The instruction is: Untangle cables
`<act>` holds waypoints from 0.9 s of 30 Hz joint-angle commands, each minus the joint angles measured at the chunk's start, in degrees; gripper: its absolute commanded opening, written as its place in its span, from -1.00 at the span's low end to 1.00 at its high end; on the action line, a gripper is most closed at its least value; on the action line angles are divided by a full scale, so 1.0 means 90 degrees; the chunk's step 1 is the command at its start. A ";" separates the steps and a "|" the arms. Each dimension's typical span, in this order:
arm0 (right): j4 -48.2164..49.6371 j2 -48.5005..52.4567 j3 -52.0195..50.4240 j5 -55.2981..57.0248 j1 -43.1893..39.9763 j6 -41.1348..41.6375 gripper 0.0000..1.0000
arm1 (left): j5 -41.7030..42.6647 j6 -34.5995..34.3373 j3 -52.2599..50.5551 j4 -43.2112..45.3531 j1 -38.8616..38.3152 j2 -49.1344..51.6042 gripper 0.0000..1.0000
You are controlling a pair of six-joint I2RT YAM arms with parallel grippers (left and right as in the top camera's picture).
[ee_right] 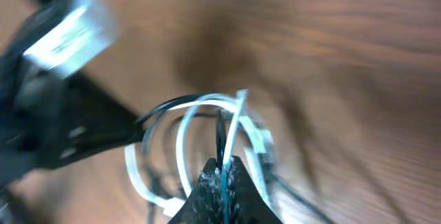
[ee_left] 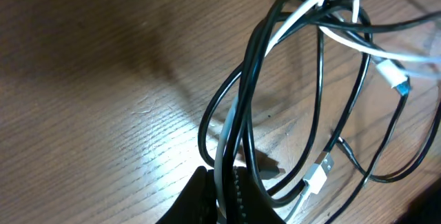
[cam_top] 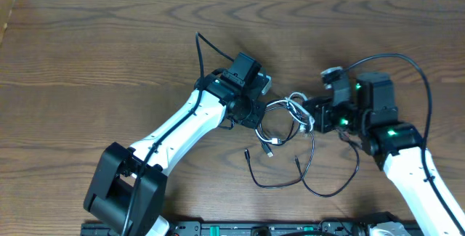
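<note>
A wooden table (cam_top: pixel 87 47) seen from above, with my two arms meeting over a knot of cables (cam_top: pixel 290 120) just right of centre. The left gripper (cam_top: pixel 256 111) reaches in from the lower left and sits at the knot's left edge. The right gripper (cam_top: pixel 314 116) reaches in from the lower right and sits at the knot's right edge. The two are near each other, with the knot between them.

Black cables (cam_top: pixel 320 185) trail from the knot in loose loops toward the bottom of the frame, lying flat on the wood. The white cable (cam_top: pixel 296 107) is bunched in the knot's upper part, crossing over the black ones.

In the left wrist view, the left gripper (ee_left: pixel 227 177) is at the bottom edge, its fingers (ee_left: pixel 248 193) pressed together on a bundle of black cables (ee_left: pixel 241 100). These rise in a loop to the upper right, where the white cable (ee_left: pixel 303 10) crosses them. A pale plug (ee_left: pixel 317 178) lies on the table at lower right, and a blue-tipped one (ee_left: pixel 396 78) hangs at the right.

The right wrist view is blurred. The right gripper (ee_right: pixel 222 167) is at bottom centre, fingers (ee_right: pixel 238 182) pinched on a black strand and a white one. The white cable (ee_right: pixel 182 134) coils just above them.
</note>
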 commanded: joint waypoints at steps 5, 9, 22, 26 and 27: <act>0.0019 -0.0024 0.0005 0.1800 -0.0544 -0.0185 -0.98 | 0.0053 -0.0046 -0.0066 0.0022 -0.0182 0.0095 -0.78; 0.0024 0.0087 -0.0068 0.2669 -0.0544 -0.0493 -0.98 | 0.0053 -0.0046 -0.0066 0.0036 -0.0236 0.0097 -0.79; 0.0493 0.1911 -0.0143 0.4330 -0.0551 -0.0459 -0.98 | 0.0056 -0.0053 -0.0066 0.0029 -0.0236 0.0097 -0.79; 0.0682 0.2239 -0.0143 0.3886 -0.0551 -0.0459 -0.98 | 0.0056 -0.0214 -0.0066 0.0172 -0.0236 0.0097 -0.24; 0.0714 0.2229 -0.0141 0.3716 -0.0551 -0.0459 -0.98 | 0.0056 -0.0321 -0.0066 0.0236 -0.0236 0.0097 -0.07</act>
